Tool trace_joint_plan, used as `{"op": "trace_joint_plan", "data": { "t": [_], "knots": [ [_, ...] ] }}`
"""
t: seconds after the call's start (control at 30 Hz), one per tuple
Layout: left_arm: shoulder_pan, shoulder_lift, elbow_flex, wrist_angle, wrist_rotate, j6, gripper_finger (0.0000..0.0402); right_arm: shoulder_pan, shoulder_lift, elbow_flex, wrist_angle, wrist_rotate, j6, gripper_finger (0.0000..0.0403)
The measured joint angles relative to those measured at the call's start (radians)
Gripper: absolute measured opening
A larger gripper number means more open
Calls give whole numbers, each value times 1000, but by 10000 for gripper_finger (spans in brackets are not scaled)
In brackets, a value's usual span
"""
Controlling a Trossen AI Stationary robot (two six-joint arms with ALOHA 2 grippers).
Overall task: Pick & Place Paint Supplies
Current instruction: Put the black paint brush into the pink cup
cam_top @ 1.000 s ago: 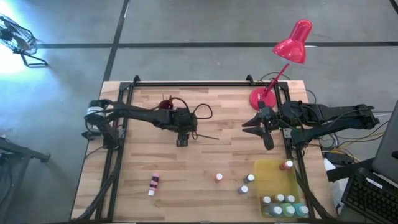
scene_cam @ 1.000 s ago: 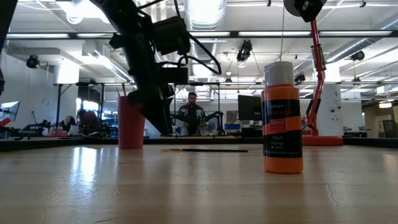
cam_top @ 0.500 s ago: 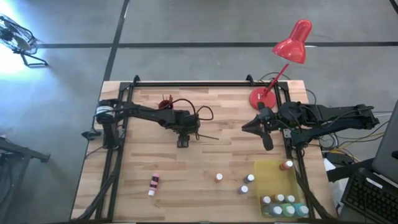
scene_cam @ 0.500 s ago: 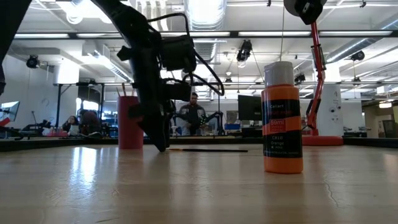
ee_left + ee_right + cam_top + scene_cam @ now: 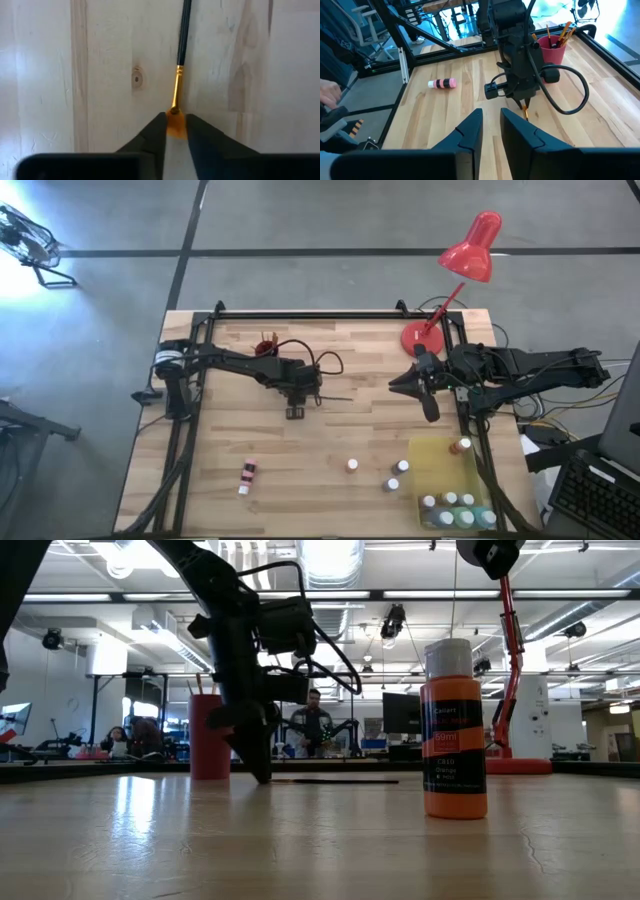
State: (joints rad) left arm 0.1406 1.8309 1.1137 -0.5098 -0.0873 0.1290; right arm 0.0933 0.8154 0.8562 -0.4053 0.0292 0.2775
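Overhead and tabletop cameras share the left claw (image 5: 294,411) with both wrist cameras

Overhead ceiling lights (image 5: 325,560) glare bright | sheen streaks the worktop (image 5: 130,810) | orange paint bottle (image 5: 454,730) sharp, room behind soft

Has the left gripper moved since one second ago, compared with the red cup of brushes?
Yes. The left gripper has come down to the wooden table beside the red cup, its tips closing on the thin black-handled paintbrush.

Wood counter (image 5: 230,450): paintbrush (image 5: 335,400) under left tool (image 5: 294,411); pink bottle (image 5: 246,475), white-capped bottles (image 5: 352,465) nearer front; yellow tray (image 5: 440,470), red lamp base (image 5: 415,338) by right tool (image 5: 431,412).
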Motion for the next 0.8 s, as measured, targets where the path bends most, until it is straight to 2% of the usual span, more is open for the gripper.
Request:
{"op": "trace_joint_plan", "data": {
  "t": [0.13,0.2,0.43,0.8],
  "knots": [
    [0,1,3,6,-5,-23,23,0,0,0,0,0,0,75],
    [0,2,5,5,-13,-25,8,0,0,0,0,0,4,81],
    [2,3,39,-54,-29,-9,3,0,0,0,0,0,11,96],
    [-18,1,257,-275,-37,66,1,0,0,0,0,0,11,110]
  ]
}}
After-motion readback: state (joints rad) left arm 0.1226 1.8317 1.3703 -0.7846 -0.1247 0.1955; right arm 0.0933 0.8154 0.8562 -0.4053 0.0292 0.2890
